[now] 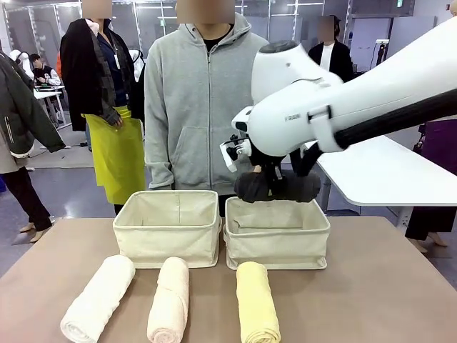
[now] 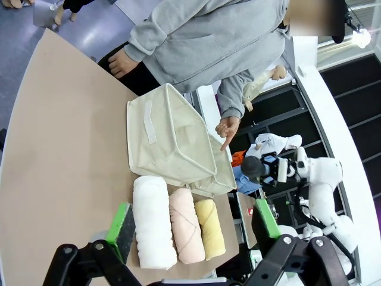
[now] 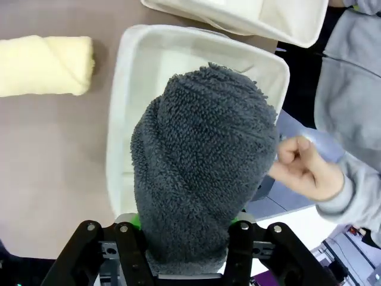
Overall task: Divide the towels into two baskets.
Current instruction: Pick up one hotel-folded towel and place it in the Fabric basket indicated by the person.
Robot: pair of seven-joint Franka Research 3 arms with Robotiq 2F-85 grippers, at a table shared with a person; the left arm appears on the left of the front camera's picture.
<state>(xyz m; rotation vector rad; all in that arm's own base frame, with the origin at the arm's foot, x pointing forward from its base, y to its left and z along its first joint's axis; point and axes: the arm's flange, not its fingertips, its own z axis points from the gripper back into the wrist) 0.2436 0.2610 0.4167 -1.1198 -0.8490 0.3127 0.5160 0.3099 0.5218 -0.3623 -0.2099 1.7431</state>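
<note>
Our right gripper [image 3: 184,223] is clamped on the dark grey towel [image 3: 202,161], a shaggy terry roll hanging just above the right basket [image 3: 119,119]. The right wrist view shows bare lining below the roll and a person's hand [image 3: 303,170] beside it. The front view shows the left basket [image 1: 168,243], with bare canvas inside. Our left gripper [image 2: 193,223] gapes wide; beyond its fingers the white towel [image 2: 152,229], cream towel [image 2: 186,226] and pale yellow towel [image 2: 209,229] lie side by side.

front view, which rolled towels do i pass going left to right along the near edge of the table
white towel → cream towel → pale yellow towel
</note>
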